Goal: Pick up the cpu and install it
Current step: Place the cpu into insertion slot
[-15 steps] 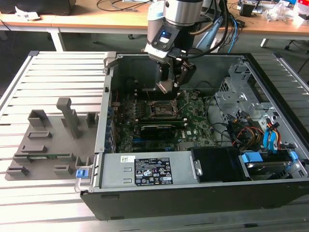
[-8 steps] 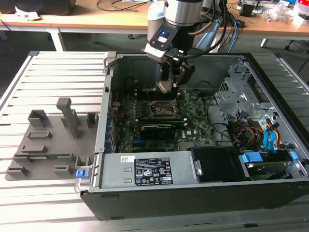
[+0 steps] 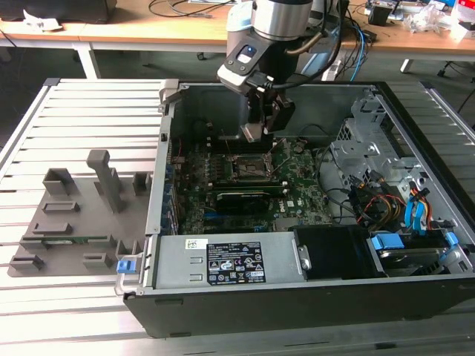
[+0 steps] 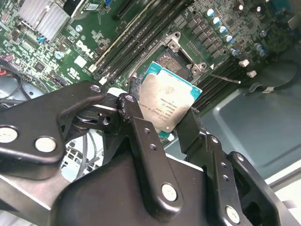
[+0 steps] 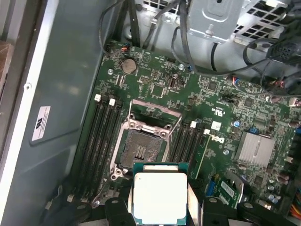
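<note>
gripper (image 4: 162, 113) clamped on cpu (image 4: 170, 104), grip plain in second wrist view; open socket (image 5: 141, 150), first wrist view

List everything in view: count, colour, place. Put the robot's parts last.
cpu: one, silvery top, green edge, in the gripper near the socket.
socket: one, black, open, empty, on the motherboard.
motherboard: one, green, inside the case.
graphics card: one, black, beside the socket.
case: one, black, open, on the table.
fixture tray: one, grey, on the table, exterior view's left of the case.
table: one, silver slats.
gripper: one, black, shut on the cpu.
arm: one, silver, above the case.
</note>
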### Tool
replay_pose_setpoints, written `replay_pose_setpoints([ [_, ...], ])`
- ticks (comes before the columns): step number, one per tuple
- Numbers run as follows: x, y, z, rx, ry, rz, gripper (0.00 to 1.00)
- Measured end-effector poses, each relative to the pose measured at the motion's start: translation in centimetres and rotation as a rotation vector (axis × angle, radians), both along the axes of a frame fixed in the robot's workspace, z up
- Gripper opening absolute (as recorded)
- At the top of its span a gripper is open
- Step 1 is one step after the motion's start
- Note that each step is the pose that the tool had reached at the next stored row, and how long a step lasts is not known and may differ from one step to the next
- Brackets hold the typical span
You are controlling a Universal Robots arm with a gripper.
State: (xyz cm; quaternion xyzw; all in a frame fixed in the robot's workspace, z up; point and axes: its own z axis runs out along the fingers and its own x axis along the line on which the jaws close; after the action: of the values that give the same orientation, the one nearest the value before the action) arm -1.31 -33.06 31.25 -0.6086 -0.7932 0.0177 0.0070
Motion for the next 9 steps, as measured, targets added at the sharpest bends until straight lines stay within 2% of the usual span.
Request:
replay_pose_setpoints([
  [9, 0.00, 0.00, -0.06, -0.0001, 0.0000, -0.126, 0.55],
])
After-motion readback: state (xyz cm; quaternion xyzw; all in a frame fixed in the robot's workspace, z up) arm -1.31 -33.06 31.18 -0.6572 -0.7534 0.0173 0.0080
